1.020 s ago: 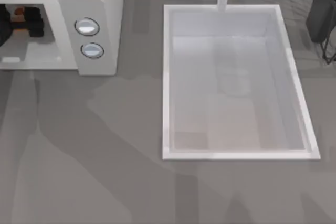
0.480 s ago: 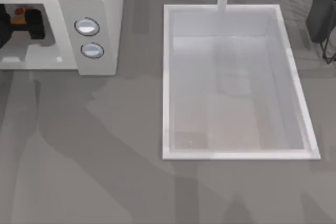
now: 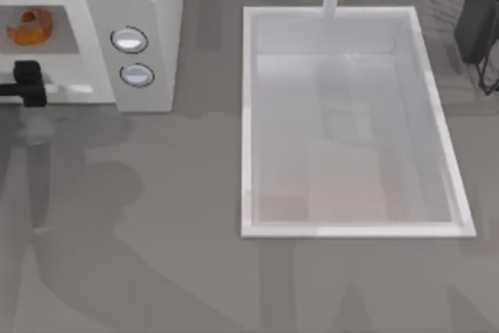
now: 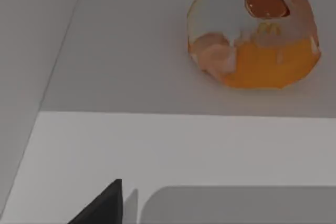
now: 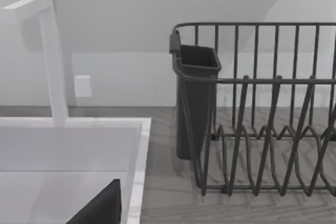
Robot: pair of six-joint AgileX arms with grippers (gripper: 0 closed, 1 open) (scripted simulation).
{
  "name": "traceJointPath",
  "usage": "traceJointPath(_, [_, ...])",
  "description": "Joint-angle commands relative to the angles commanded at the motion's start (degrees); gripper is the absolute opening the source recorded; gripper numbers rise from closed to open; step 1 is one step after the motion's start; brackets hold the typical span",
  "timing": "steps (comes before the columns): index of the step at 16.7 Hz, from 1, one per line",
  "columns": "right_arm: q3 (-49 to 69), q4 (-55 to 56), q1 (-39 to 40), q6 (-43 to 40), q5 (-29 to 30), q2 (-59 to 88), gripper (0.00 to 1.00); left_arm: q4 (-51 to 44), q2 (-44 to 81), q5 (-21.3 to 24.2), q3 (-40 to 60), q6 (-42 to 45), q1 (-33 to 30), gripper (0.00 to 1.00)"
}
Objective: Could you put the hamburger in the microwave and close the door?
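hamburger (image 3: pixel 30 26): sitting alone on the grey floor inside the microwave (image 3: pixel 144 5), near its back.
left gripper (image 3: pixel 28 83): hovering at the cavity's front edge, holding nothing; finger gap: cannot tell.
sink (image 3: pixel 247 115): lying right of microwave.

Hamburger (image 3: pixel 30 26): small, round, orange-brown, with a pale whitish top and a red spot; rests flat on the grey cavity floor of the microwave (image 3: pixel 148 5), free of contact. The left wrist view shows it (image 4: pixel 253 32) behind the cavity's front lip.

Microwave: large white box at the table's far left corner, two round silver dials on its right panel, cavity open to view.
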Motion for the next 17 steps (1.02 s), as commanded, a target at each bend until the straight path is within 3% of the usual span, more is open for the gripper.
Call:
traceJointPath(7, [0.00,0.00,0.00,0.00,0.00,0.00,1.00,9.20,-12.52,2.71,-22.89,1.34,2.88,1.00])
traceJointPath(14, [0.00,0.00,0.00,0.00,0.00,0.00,1.00,9.92,-13.63,2.90,-24.62,1.43,2.89,1.00])
traceJointPath(17, [0.00,0.00,0.00,0.00,0.00,0.00,1.00,5.99,-16.95,2.76,-23.34,1.36,2.95,1.00])
